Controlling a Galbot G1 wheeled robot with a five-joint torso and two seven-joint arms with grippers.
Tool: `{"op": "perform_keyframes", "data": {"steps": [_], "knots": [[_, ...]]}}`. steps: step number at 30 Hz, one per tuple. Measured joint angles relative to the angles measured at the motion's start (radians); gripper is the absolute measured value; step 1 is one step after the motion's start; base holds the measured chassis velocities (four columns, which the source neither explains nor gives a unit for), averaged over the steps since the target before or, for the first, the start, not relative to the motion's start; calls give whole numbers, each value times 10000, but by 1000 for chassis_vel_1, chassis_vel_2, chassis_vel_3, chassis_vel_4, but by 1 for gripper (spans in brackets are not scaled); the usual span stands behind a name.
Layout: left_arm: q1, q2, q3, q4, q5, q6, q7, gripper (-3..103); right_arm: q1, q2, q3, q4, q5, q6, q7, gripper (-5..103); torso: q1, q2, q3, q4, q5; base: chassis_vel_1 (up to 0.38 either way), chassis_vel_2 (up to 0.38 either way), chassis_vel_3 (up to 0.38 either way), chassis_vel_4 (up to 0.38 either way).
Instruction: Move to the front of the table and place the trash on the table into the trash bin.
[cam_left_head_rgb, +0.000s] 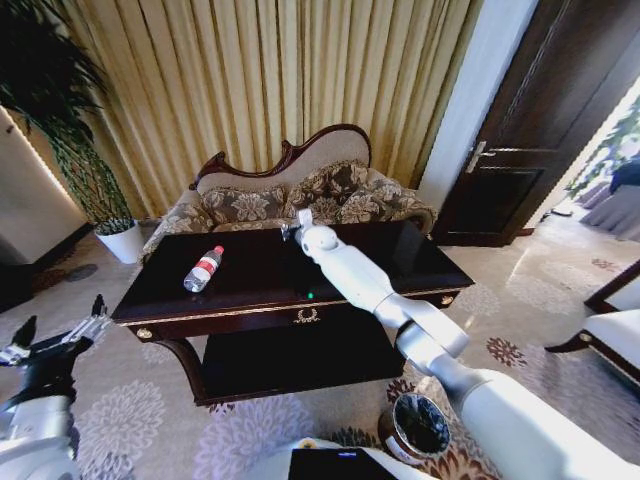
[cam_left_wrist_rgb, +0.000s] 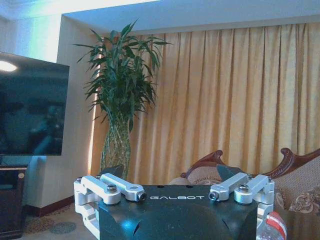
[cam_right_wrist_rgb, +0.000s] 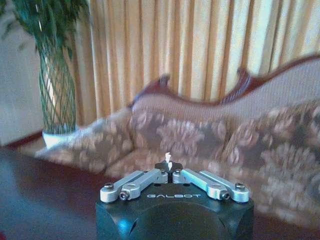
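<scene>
Head view: a long, glossy dark-mahogany tabletop (cam_left_head_rgb: 260, 275) stands on a patterned carpet before a floral sofa (cam_left_head_rgb: 300, 195) and gold curtains (cam_left_head_rgb: 260, 70). A clear plastic bottle (cam_left_head_rgb: 203, 268) with a red label lies on its side toward the tabletop's left part. The right arm stretches across the tabletop to its far edge, where the right end effector (cam_left_head_rgb: 297, 224) sits just in front of the sofa, its fingers pressed together on a small white scrap (cam_left_head_rgb: 304, 214). The trash bin (cam_left_head_rgb: 416, 427), round with a black liner, stands on the floor at the near right, beside the table and under the right arm. The left end effector (cam_left_head_rgb: 58, 340) hangs low at the left, off the table, its fingers spread apart. A potted plant (cam_left_head_rgb: 70, 130) stands in the left corner, and a dark door (cam_left_head_rgb: 545, 120) is at the right.

Left wrist view: the left end effector (cam_left_wrist_rgb: 175, 196) points toward the curtains (cam_left_wrist_rgb: 225, 100) with fingers wide apart and nothing between them. The tall plant (cam_left_wrist_rgb: 120, 95) and a dark screen (cam_left_wrist_rgb: 31, 110) lie beyond. The bottle's red label (cam_left_wrist_rgb: 275, 222) peeks in at a lower corner.

Right wrist view: the right end effector (cam_right_wrist_rgb: 169, 172) has its fingers drawn together, pinching the small white scrap (cam_right_wrist_rgb: 168, 159) at the tips, with the sofa (cam_right_wrist_rgb: 210, 135) just beyond and the dark tabletop (cam_right_wrist_rgb: 45, 200) below.
</scene>
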Motion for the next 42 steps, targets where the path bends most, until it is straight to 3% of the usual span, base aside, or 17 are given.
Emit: {"op": "perform_keyframes", "data": {"steps": [4, 8, 9, 13, 15, 17, 18, 20, 26, 30, 37, 42], "knots": [[-43, 38, -13, 0, -17, -10, 0, 100, 26, -632, 377, 1008, 44, -193, -4, 0, -1, 0, 0, 1, 2, 0, 0, 0, 0], [-271, 418, -126, -1, -363, -53, -38, 100, -718, -2922, 1523, 3765, 928, -480, 2, 0, 0, 0, -1, 0, 2, 0, 0, 0, 0], [-271, 418, -126, -1, -363, -53, -38, 100, -718, -2922, 1523, 3765, 928, -480, 2, 0, 0, 0, -1, 0, 2, 0, 0, 0, 0], [-594, 1026, -9, 45, -628, 31, -50, 100, -2606, -5255, 3274, 6383, 1601, -359, 5, 0, -1, 1, -1, -9, 8, 0, 0, 0, 0], [-639, 1096, 20, 80, -661, 54, -61, 100, -2921, -5542, 3586, 6671, 1647, -298, 3, 0, -1, 0, -1, -10, 9, 0, 0, 0, 0], [-804, 1298, 93, 170, -812, 117, -52, 100, -4324, -6662, 5130, 7746, 1817, -158, 3, 0, -1, 1, -3, -8, 2, 0, 0, 0, 0], [-804, 1298, 93, 170, -812, 117, -52, 100, -4324, -6662, 5130, 7746, 1817, -158, 3, 0, -1, 1, -3, -8, 2, 0, 0, 0, 0], [-864, 1419, 113, 268, -924, 125, -5, 100, -5397, -7172, 6150, 8259, 2073, -133, 2, 0, -2, 1, -2, -3, 5, 0, 0, 0, 0], [-1015, 1656, 172, 534, -993, 122, 114, 100, -7432, -7603, 7966, 9300, 2401, -5, 3, 0, -1, 1, -1, -1, 0, 0, 0, 0, 0], [-1097, 1919, 219, 626, -1065, 120, 123, 100, -8683, -7374, 8817, 10026, 2375, 69, 1, 0, 0, 1, -2, 0, -3, 11, -16, -8, 9], [-1229, 2020, 416, 846, -1149, 209, 219, 100, -10398, -6416, 9037, 10718, 1897, 152, 2, 0, 2, -1, 0, -1, 0, 97, -91, -81, 96], [-1184, 2030, 441, 984, -1150, 211, 367, 100, -10722, -6209, 9085, 10796, 1663, 191, 2, 0, 2, -1, 0, 0, -2, 191, -201, -200, 194]]}}
